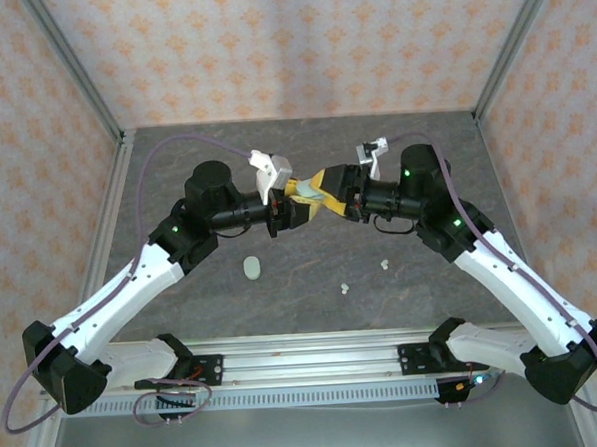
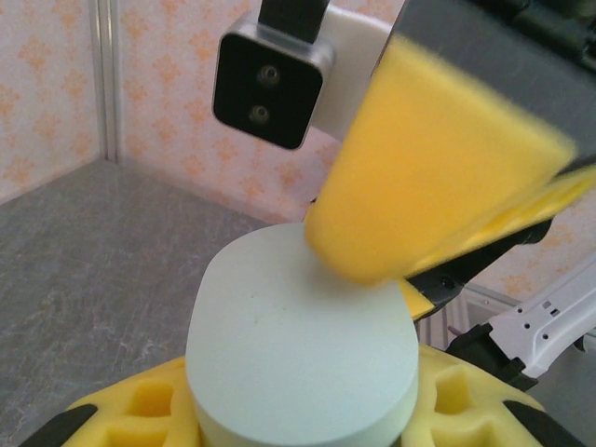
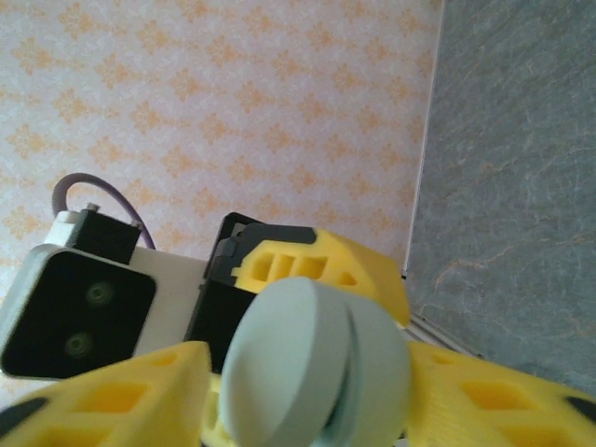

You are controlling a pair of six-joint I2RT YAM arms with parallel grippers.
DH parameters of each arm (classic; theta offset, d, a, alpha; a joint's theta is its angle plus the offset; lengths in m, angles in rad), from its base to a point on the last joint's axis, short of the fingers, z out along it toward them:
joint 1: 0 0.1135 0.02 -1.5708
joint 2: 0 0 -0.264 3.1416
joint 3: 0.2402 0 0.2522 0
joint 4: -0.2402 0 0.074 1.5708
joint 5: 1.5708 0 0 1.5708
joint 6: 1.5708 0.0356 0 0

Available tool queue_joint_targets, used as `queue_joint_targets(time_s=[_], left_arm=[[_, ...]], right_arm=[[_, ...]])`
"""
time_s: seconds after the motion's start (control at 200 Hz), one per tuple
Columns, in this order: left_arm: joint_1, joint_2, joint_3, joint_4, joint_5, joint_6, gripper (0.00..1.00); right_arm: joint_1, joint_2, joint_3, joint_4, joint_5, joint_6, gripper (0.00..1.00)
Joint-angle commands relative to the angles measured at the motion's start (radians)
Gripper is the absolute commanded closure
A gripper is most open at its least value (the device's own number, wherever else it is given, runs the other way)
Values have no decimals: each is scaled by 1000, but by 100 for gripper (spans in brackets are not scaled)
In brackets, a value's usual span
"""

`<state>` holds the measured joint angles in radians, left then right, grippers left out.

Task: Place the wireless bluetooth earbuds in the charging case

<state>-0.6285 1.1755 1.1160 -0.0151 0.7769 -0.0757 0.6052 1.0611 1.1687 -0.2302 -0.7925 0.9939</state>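
Clamping charging case [image 2: 298,345] aloft, left gripper [image 1: 295,200] (right gripper [image 1: 328,188] flanks it).

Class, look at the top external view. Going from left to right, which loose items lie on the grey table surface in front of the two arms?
First the pale green case, then the nearer earbud, then the farther earbud.
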Motion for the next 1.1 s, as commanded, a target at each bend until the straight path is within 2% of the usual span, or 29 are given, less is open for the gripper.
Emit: queue_joint_targets(time_s=[0.0, 0.07, 0.18, 0.375, 0.67, 0.741, 0.926, 1.096], left_arm=[[-7, 1, 34, 40, -11, -22, 71], [-7, 3, 35, 34, -6, -25, 70], [-7, 0, 34, 32, -1, -32, 65], [-7, -16, 32, 21, 2, -24, 46], [-7, -54, 21, -21, -27, 10, 30], [-7, -83, 17, -66, -86, 38, 26], [16, -210, -24, -141, -350, 49, 1], [59, -277, -26, -251, -482, 31, 0]], right_arm=[[6, -18, -3, 56, -21, 4, 55], [6, -18, -7, 65, -19, 2, 63], [6, -18, -15, 74, -13, 7, 70], [4, -21, -35, 108, -7, 26, 74], [-2, -27, -59, 150, 25, 52, 80], [-9, -34, -69, 152, 42, 61, 80], [-49, -54, -95, 107, 98, 60, 81], [-62, -29, -102, 63, 136, 0, 81]])
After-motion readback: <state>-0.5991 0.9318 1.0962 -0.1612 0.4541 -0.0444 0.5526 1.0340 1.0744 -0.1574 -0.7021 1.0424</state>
